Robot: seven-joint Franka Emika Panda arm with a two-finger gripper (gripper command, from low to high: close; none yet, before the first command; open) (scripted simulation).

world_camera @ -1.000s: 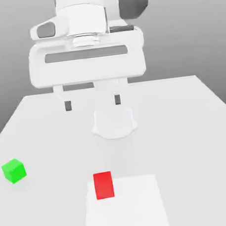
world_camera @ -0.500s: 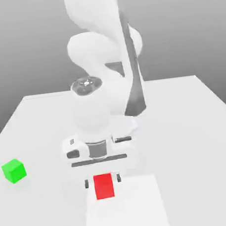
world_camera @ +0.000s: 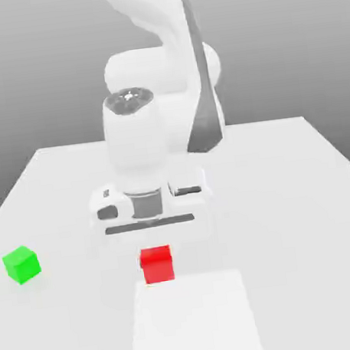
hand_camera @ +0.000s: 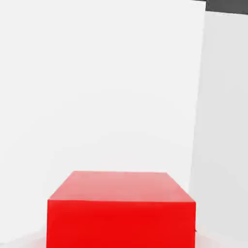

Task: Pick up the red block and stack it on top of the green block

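The gripper (world_camera: pixel 155 251) hangs straight down over the near middle of the table (world_camera: pixel 288 195), and its jaws are closed on the red block (world_camera: pixel 157 264). The block sits directly under the hand, which in the exterior view hides the fingers themselves; in the hand view the red block (hand_camera: pixel 121 208) fills the near foreground, squarely in line with the hand. Whether the block is resting on the table or just clear of it I cannot tell. It sits at the far edge of a brighter white patch (world_camera: pixel 195 322) on the tabletop.

The green block (world_camera: pixel 22 264) stands alone well off to the exterior view's left, close to that edge of the table, with bare surface between it and the red one.

The step in hand looks like the lift, with the carry to the left and the placing left to do.

Risks from here, as I judge them:
- The hold may be shallow or off-centre — the block could tilt or slip during the sideways carry.
- A low carry could knock the green block aside, and it has little room before the table edge.
- The green top is small — a slight misalignment at release would let the red block slide off.
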